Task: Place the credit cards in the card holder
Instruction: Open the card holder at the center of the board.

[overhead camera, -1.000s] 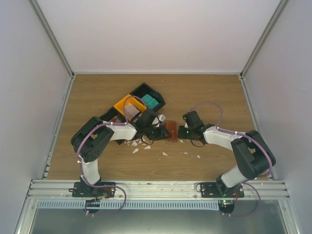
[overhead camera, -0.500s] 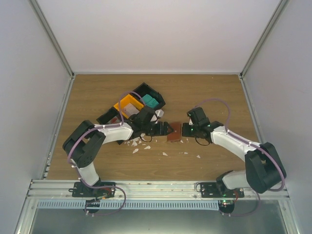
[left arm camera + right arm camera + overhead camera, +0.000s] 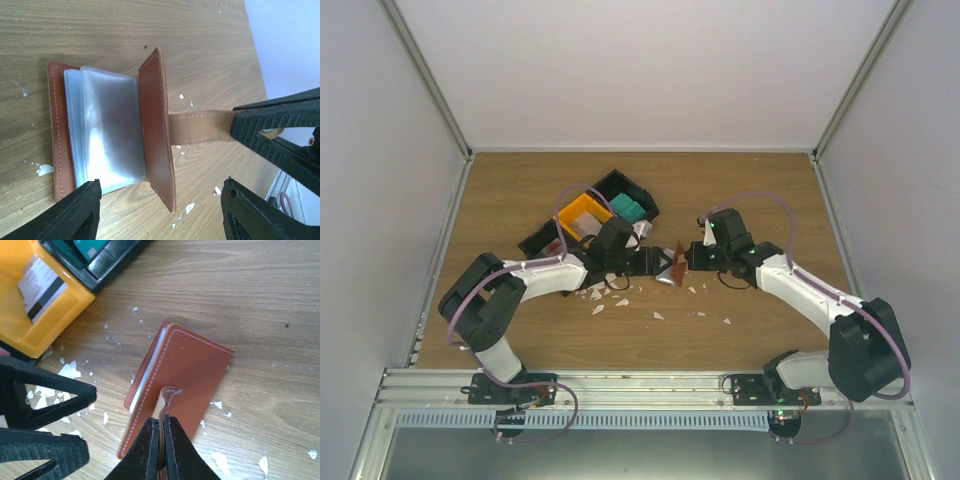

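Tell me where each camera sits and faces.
Top external: above and behind the robot, looking down at the table; left arm, right arm show.
Left wrist: on the left arm, facing the open card holder; left end effector open at bottom.
Right wrist: on the right arm, looking along its right end effector, shut on the card holder's strap.
Shared: both wrist views show the card holder.

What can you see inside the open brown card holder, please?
Inside the card holder is a stack of clear plastic sleeves; the top one shows no card. Those underneath are covered, so their contents cannot be seen.
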